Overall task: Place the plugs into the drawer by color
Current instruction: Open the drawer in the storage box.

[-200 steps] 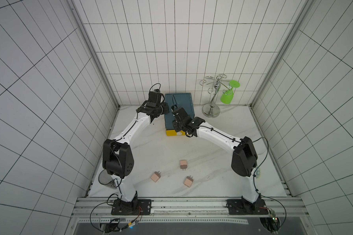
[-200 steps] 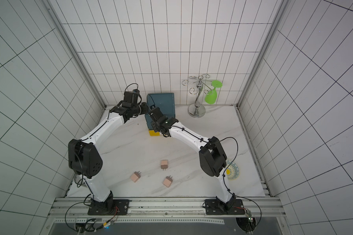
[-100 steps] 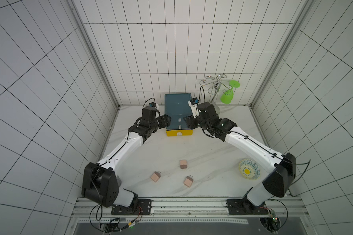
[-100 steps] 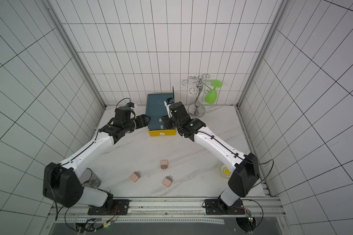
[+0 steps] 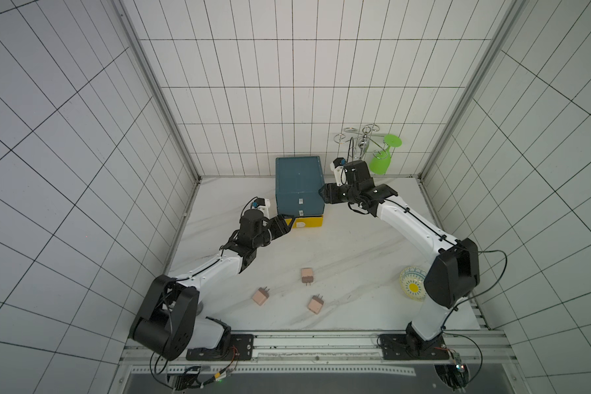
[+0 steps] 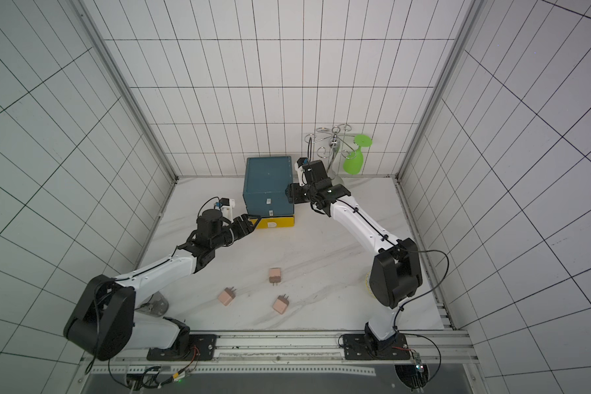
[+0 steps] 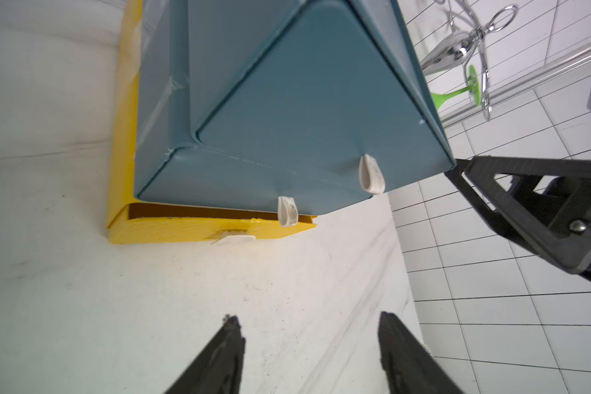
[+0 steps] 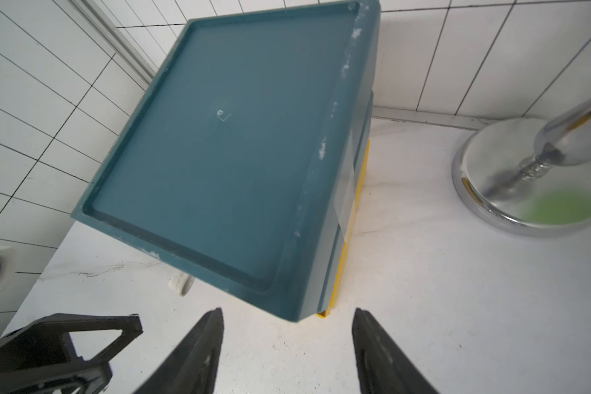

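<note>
- three pinkish-tan plugs (image 5: 307,275) (image 5: 261,296) (image 5: 315,303) lie loose on the counter (image 5: 355,238), well apart from the drawer unit (image 5: 299,186); prongs visible on each; no teal plugs in view, and the drawer insides are hidden
- left jaws: moderately apart, empty, just beside the unit's front-left corner and aimed at the drawer fronts in the left wrist view
- right jaws: apart, nothing between them, at the unit's front-right top corner; touching or not, cannot tell
- yellow bottom drawer (image 7: 185,228) sits slightly ajar with a dark gap above it; its white pull tab (image 7: 234,239) lies low near the counter; two more tabs (image 7: 287,211) (image 7: 371,174) are on the teal fronts
- likely step: opening a drawer for the tan plugs
- risks: the tab is small and floppy, so the jaws may close on air or slip off; pulling could drag or tip the whole unit if the right arm isn't bracing it
- picking the wrong tab mixes the colours
- the right arm is close to the glass rack (image 5: 364,146) and green glass (image 5: 382,160), and its elbow is by the patterned plate (image 5: 411,288); a swing could knock them
</note>
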Robot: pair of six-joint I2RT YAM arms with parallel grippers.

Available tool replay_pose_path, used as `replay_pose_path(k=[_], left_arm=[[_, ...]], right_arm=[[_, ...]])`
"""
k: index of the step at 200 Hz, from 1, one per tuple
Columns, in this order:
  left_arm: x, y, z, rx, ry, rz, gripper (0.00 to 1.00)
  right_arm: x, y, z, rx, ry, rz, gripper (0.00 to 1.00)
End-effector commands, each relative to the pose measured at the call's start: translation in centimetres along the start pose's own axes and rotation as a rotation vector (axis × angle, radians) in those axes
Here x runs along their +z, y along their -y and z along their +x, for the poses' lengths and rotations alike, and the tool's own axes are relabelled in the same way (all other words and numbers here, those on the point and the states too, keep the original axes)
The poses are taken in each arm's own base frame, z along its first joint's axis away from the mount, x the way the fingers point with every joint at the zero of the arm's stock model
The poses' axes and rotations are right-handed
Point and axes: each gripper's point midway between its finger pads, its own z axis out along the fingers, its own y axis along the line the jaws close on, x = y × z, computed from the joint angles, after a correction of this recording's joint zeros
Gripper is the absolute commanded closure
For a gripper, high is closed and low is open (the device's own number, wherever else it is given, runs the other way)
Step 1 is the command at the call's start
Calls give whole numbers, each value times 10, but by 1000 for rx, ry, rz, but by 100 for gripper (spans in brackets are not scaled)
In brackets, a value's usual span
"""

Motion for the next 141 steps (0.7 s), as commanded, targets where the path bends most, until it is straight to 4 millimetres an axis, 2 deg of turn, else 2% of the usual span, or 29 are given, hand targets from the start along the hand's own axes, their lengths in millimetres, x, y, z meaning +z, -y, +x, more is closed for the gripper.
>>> replay_pose_path(k=[1, 57, 90, 111, 141], left_arm=[[1, 20, -13, -44, 132, 153, 40], [51, 1, 0, -70, 57, 130, 38], [63, -14, -4, -62, 101, 88, 38], [75, -11, -5, -76, 90, 122, 44], [89, -20, -4, -72, 97, 108, 45]], right_arm=[[3, 0, -14, 31, 10, -67, 41], [24, 12, -4, 18, -40, -65, 49], [32, 17, 9, -9, -92, -71, 49], [37, 21, 13, -3, -105, -83, 50], [41, 22, 19, -7, -122, -96, 51]])
